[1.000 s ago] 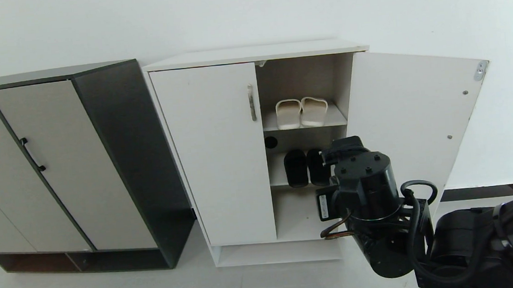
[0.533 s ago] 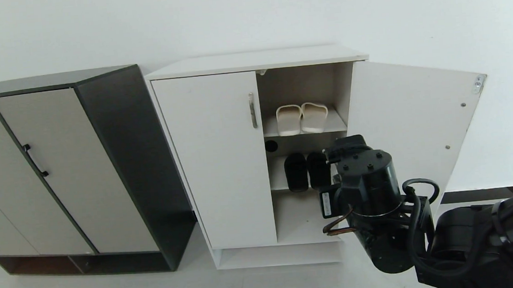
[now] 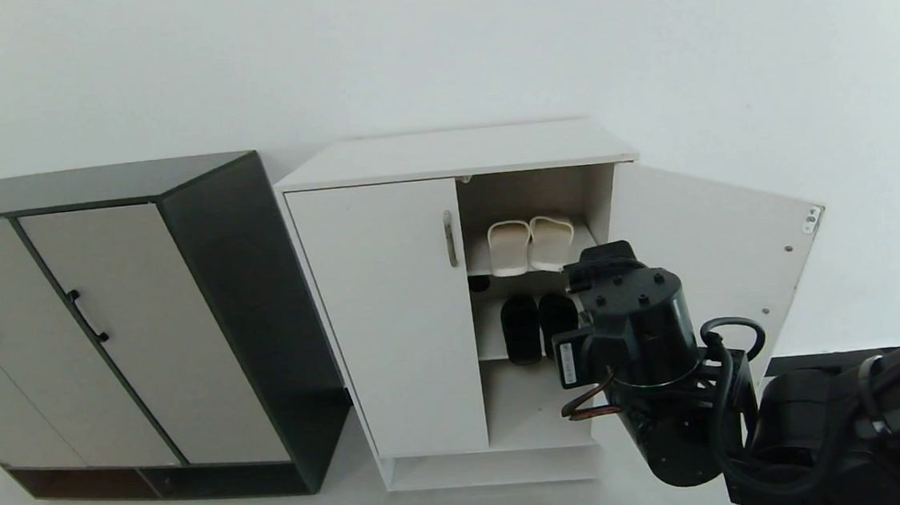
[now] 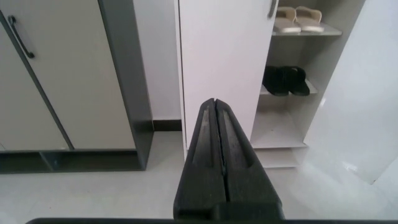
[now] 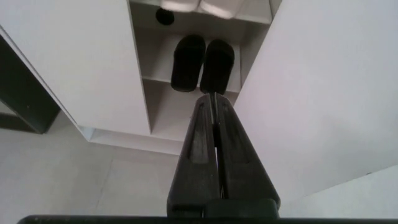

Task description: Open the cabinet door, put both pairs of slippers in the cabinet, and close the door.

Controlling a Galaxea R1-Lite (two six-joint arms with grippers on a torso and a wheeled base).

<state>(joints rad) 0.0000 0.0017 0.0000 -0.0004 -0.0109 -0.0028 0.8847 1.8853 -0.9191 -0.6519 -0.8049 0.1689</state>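
Right wrist view had the right gripper (image 5: 213, 99) nearest, its two fingers pressed together with only a thin seam between them and nothing held. It hung in front of the open half of the white cabinet (image 3: 450, 152), above the pale floor (image 5: 81, 180). The left gripper (image 4: 214, 104) was closed in the same way, also empty, and sat in front of the cabinet's left door (image 3: 386, 314).

From the head camera, the right arm (image 3: 642, 342) stood before the cabinet's lower right part. Its wrist covered the right end of the middle shelf and the lower inner corner of the right door (image 3: 707, 248). That door was swung wide open to the cabinet's right, its inner face turned to the camera. The left door was shut, with a slim metal handle (image 3: 450, 238) upright near its inner edge.

Inside the open half, the black slippers (image 3: 538, 326) lay side by side on the middle shelf. The cream slippers (image 3: 530, 244) lay side by side on the shelf directly above them.

Just beside the white cabinet on its left stood a dark cabinet (image 3: 245, 301) with pale doors closed. A plain white wall (image 3: 434, 45) rose behind both.
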